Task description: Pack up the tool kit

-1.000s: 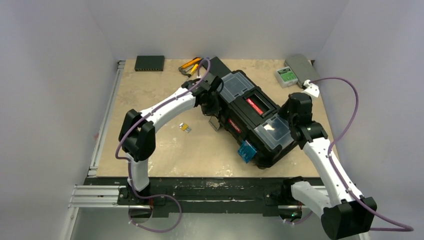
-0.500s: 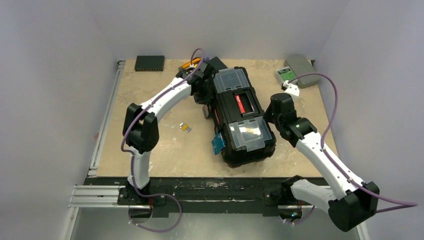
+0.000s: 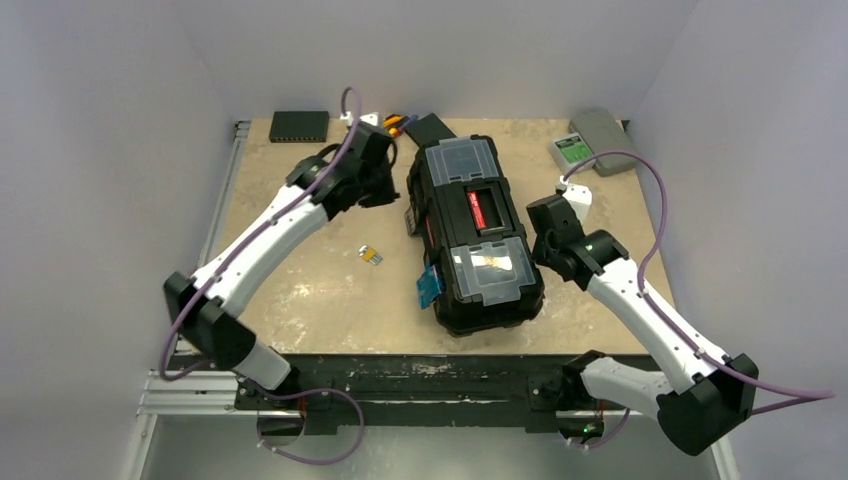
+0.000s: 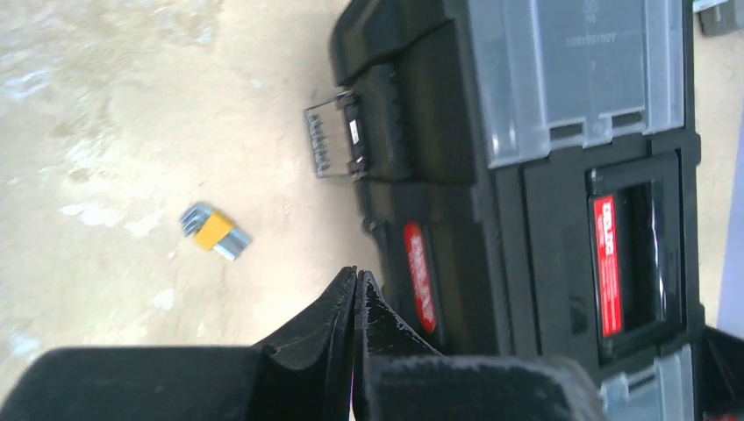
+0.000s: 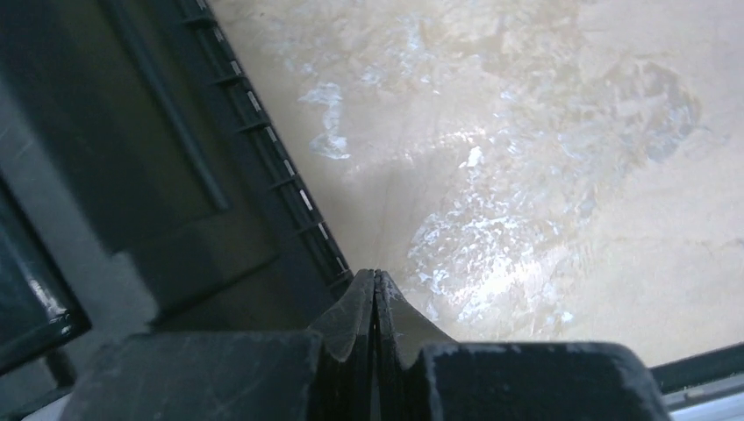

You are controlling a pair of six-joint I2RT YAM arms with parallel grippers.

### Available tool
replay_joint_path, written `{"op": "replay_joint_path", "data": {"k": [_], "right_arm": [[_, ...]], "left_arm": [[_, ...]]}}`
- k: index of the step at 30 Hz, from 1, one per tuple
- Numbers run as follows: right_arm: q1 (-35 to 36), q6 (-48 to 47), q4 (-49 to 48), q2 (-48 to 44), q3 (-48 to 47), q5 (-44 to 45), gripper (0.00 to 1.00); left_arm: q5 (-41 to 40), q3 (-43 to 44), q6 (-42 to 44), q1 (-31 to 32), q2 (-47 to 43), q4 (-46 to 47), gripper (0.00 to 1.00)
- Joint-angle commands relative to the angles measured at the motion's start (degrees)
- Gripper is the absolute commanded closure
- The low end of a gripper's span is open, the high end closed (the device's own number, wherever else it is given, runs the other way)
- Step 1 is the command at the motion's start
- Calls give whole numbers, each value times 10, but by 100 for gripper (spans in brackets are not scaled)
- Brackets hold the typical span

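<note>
- Since the earlier frames, the left arm has drawn back leftward from the toolbox [image 3: 480,238]. The box has turned from a diagonal lie to nearly lengthwise on the desk [image 3: 300,300].
- Left hand [image 4: 355,281]: fingers pressed together, holding nothing, hovering just left of the box's side wall.
- Hex key set [image 4: 215,233]: loose on the desk, left of the box and apart from it. A yellow-handled tool [image 3: 394,123] lies at the far edge, partly hidden. Risk: both remain unpacked while the lid is down.
- Blue latch [image 3: 431,286] and a second, clear latch [image 4: 326,143] stand flipped out on the box's left side. Risk: a sweep of the left arm could snag either one, and the lid is probably unsecured if lifted.
- The box's near end sits close to the desk's front edge. Risk: further pushing may slide it over the edge or onto the hex keys.
- Right hand [image 5: 375,279]: fingers together, empty, low beside the box's right wall; contact cannot be confirmed.
</note>
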State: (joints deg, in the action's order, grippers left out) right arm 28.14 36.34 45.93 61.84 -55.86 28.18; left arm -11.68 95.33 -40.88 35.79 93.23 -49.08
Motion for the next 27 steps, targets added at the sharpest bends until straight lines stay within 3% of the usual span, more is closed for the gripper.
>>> {"op": "replay_joint_path", "data": {"k": [1,8,16,19,27], "right_arm": [[15,-4,81,21,-1,19,100],[15,-86,27,7,37,-101,100],[15,-116,-3,-12,48,-261,100],[15,-114,-11,-24,53,-270,100],[15,-89,-24,-37,76,-303,100]], "left_arm": [[-40,-88,-30,-4,-87,-63,100],[-16,-223,-93,24,-143,-110,100],[32,-283,-138,110,-130,-76,100],[62,-301,-146,116,-111,-46,100],[14,-281,-153,118,-29,-83,100]]}}
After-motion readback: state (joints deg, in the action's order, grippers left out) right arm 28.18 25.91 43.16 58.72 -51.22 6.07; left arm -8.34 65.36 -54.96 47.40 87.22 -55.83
